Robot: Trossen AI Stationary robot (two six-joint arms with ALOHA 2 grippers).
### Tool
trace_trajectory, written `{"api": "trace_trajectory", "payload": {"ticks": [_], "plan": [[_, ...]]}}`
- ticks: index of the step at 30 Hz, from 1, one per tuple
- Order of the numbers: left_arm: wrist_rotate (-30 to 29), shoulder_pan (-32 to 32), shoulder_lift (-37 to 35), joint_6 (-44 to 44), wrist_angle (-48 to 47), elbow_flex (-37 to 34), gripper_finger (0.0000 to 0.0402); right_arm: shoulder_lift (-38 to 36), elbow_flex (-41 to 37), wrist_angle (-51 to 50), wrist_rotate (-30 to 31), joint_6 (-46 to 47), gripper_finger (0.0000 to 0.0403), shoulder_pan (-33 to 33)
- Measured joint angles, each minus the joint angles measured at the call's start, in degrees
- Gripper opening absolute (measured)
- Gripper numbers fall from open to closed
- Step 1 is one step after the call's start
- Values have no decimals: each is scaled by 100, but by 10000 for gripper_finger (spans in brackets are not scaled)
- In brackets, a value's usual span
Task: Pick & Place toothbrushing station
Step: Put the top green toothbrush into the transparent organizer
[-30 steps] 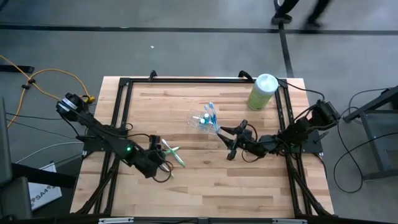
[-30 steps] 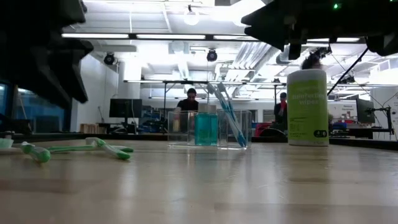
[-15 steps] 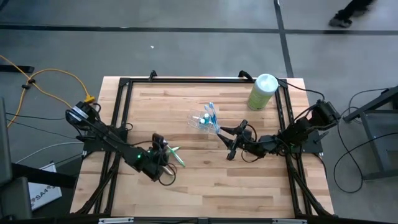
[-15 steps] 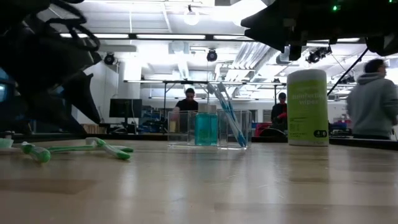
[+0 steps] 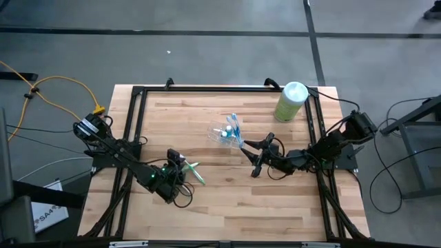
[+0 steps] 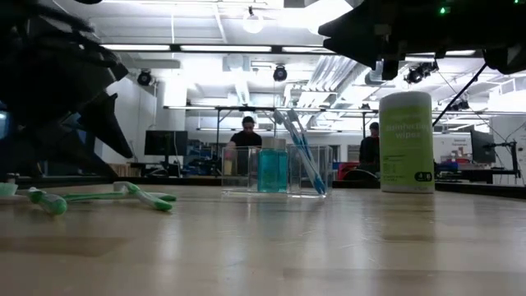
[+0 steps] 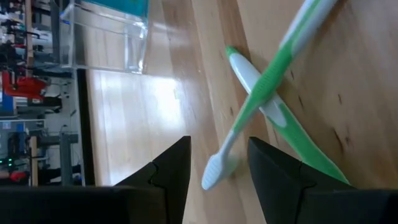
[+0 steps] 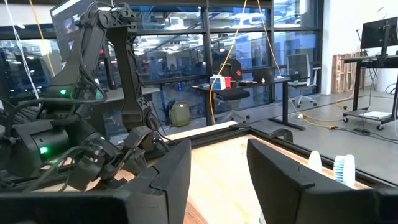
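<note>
Here the left claw (image 7: 217, 180) hangs open and empty, the crossed green toothbrushes (image 7: 264, 102) just ahead; light, stiff, slippery, best pinched mid-handle; the right claw (image 5: 253, 155) waits open, empty.

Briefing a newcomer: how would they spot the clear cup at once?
On the wooden table, look mid-table, just beyond the right gripper. The clear cup holds blue-white toothbrushes, unlike the opaque green canister at the far right corner.

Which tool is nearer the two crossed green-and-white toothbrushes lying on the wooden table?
Left. The left tool hangs open right at the crossed green-and-white toothbrushes, fingers straddling one brush head. The right tool waits open across the table, beside the clear plastic cup.
</note>
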Motion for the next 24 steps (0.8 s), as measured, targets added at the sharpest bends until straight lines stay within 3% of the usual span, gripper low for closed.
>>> {"api": "trace_trajectory", "payload": {"ticks": [16, 24], "plan": [[249, 73, 0, 22, -10, -46, 152, 4, 0, 24, -2, 145, 149, 0], [660, 447, 0, 394, -5, -46, 152, 4, 0, 24, -20, 145, 149, 0]]}}
